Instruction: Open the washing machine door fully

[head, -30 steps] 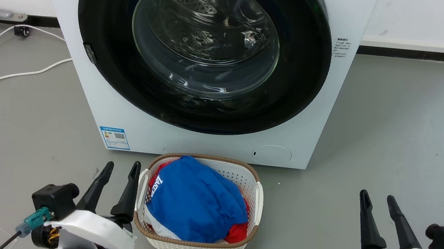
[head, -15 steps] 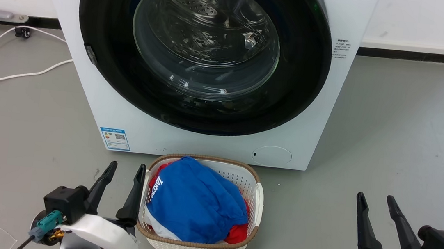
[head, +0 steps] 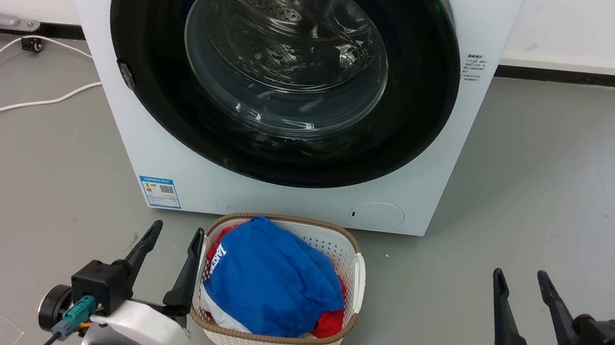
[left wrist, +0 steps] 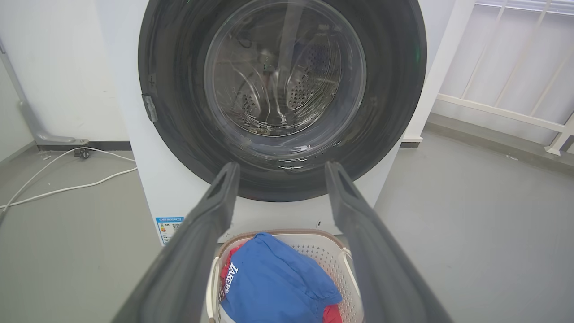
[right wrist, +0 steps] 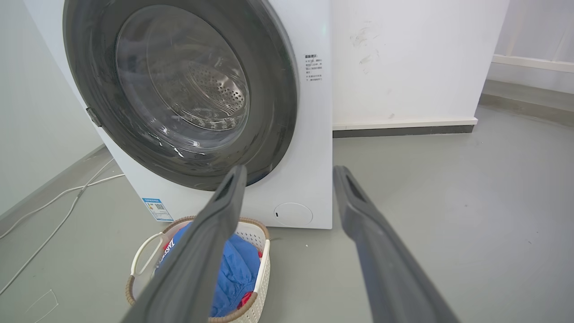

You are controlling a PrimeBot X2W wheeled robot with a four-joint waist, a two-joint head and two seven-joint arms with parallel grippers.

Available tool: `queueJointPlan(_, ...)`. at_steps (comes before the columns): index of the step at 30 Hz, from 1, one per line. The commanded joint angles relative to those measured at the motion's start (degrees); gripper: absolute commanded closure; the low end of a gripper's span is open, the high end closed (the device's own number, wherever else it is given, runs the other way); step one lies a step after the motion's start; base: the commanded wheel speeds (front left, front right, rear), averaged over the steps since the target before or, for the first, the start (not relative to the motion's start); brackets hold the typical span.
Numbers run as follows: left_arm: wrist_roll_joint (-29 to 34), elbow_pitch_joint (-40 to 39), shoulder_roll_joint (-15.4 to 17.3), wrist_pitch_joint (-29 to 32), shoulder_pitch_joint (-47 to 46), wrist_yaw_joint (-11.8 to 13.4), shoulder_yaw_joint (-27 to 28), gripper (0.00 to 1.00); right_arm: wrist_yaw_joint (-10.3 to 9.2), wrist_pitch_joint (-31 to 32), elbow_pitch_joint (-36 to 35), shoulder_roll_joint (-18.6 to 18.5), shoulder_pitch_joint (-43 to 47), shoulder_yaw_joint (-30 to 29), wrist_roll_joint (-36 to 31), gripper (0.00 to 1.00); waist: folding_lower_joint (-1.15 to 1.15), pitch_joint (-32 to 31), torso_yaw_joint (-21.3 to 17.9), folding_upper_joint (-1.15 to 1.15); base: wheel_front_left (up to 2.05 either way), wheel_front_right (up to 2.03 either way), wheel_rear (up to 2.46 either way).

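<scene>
In the head view the washing machine door [head: 283, 70] fills the upper middle of the frame. It is shut flush against the washing machine [head: 282, 198], so opening it has not begun. My left jaws sit at the lower left and my right jaws at the lower right. Both are spread apart, holding nothing and pointing up the frame, well short of the door. I judge they are held low and wide so the basket [head: 285, 217] between them stays undisturbed. The basket stands on the floor [head: 540, 191] just in front of the machine. Its left rim is just beside my left inner finger, and I cannot tell whether they touch. A blue garment [head: 273, 277] is heaped on top in it, with red cloth [head: 329, 323] showing underneath at the lower right. Through the glass the drum looks empty.

In the left wrist view the door faces me squarely at the top centre, framed between my two open fingers. A small grey tab sits on its left rim, and I cannot tell whether it is a catch or a hinge. The basket lies at the bottom centre.

In the right wrist view the door is seen at an angle in the upper left, with the basket at the lower left. My right fingers are parted over bare floor, which I judge the freer side to approach from.
</scene>
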Motion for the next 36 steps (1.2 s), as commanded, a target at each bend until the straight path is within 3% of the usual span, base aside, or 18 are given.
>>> queueJointPlan(1,1.2,-0.2,0.2,-0.5,0.1,-0.1,0.0,0.0,0.11,-0.6,-0.5,0.2,0.6,-0.1,-0.9,0.0,0.0,0.0,0.0,0.0,0.0,0.0,0.0)
queueJointPlan(14,6.1,0.2,-0.2,-1.9,0.5,-0.1,0.4,0.0,0.12,-2.2,-0.3,0.2,1.2,-0.2,-4.2,0.0,0.0,-0.1,0.0,0.0,0.0,0.0,0.0)
queueJointPlan(36,6.6,0.9,-0.3,-2.9,0.6,-0.1,0.5,0.0,0.07,-3.2,0.6,0.3,1.6,-0.7,-4.9,0.0,0.0,0.2,0.2,0.0,0.0,0.0,0.0)
